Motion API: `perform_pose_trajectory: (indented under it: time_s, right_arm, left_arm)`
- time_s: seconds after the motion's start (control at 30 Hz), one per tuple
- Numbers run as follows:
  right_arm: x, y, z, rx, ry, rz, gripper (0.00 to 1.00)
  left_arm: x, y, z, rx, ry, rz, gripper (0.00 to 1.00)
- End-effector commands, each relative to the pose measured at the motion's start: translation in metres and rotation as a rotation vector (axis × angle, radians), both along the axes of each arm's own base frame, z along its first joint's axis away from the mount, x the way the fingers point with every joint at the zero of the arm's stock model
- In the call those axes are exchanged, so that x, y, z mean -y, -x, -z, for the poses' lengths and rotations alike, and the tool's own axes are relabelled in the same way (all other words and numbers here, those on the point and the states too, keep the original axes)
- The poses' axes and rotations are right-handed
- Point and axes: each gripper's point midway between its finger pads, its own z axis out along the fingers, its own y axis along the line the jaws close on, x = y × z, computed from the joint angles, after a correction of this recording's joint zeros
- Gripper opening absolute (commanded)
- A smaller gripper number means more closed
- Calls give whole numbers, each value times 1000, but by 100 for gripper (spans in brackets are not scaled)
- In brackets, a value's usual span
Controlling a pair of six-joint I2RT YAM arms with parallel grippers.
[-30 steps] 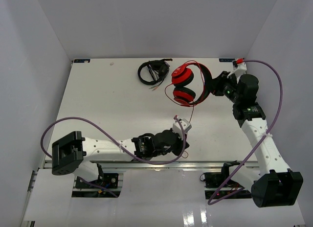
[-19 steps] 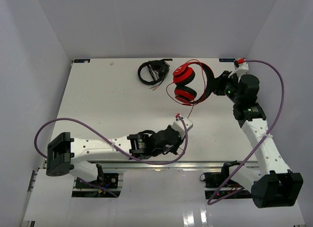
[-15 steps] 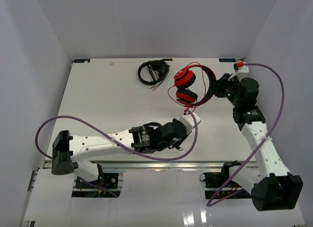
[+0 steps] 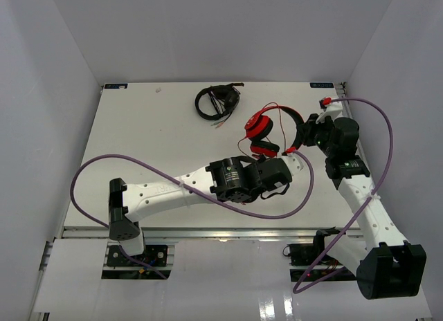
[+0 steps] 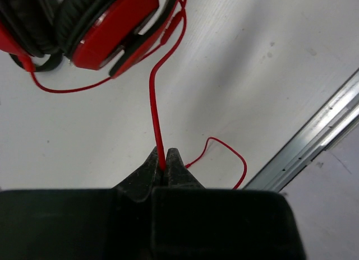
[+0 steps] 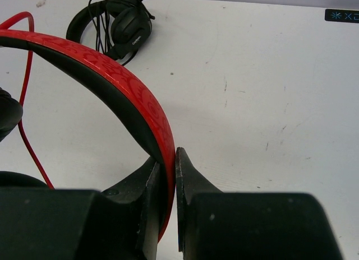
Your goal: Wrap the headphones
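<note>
The red over-ear headphones [image 4: 261, 124] with black padding are toward the far right of the white counter [image 4: 138, 148], standing on edge, with the round earcups on the left and the headband arching to the right. The right hand [image 6: 168, 156] comes in from the right and is pressed together on that headband, one finger against the black inner lining and the other against the red outer face. I cannot tell whether the earcups rest on the counter or hang just above it. The left arm stretches from the near left across to the right, ending just on the near side of the earcups. The left hand [image 5: 162, 156] is pinching the thin red cable [image 5: 152, 103] between its fingertips. From the pinch the cable runs up past the earcups, and a slack loop of it hangs in the air below the fingers, near a metal rail [image 5: 314, 142] at the counter's edge. A smaller pair of black headphones [image 4: 216, 101] with a bunched black cord lies at the far edge, to the left of the red pair and apart from both hands.
</note>
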Motion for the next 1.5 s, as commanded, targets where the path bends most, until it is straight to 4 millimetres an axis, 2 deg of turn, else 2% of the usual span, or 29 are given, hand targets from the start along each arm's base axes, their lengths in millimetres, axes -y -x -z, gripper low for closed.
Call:
perform_pose_trajectory:
  time_s: [0.0,0.23,0.53,0.7,1.0,1.23,1.47]
  right_arm:
    - [-10,1,-33,147,21,-55,8]
    - [-20,10,-20,120,39,-128,8]
    - [-42,27,-8,73,20,-258,8]
    - [-58,43,-4,42,-23,-368,8]
    - [-72,60,-8,26,-76,-462,8]
    - [-82,72,-12,13,-117,-539,8]
    - [-91,87,-15,-5,-153,-624,8]
  left_arm:
    - [-25,-15,-30,133,-143,-1,0]
    - [-22,-30,-52,260,-190,41,0]
    - [-15,-44,-69,406,-280,142,0]
    - [-10,-49,-86,492,-269,186,6]
    - [-23,-53,-114,576,-257,206,17]
    - [-33,-55,-121,581,-227,209,30]
    - [-38,-67,-121,528,-129,197,35]
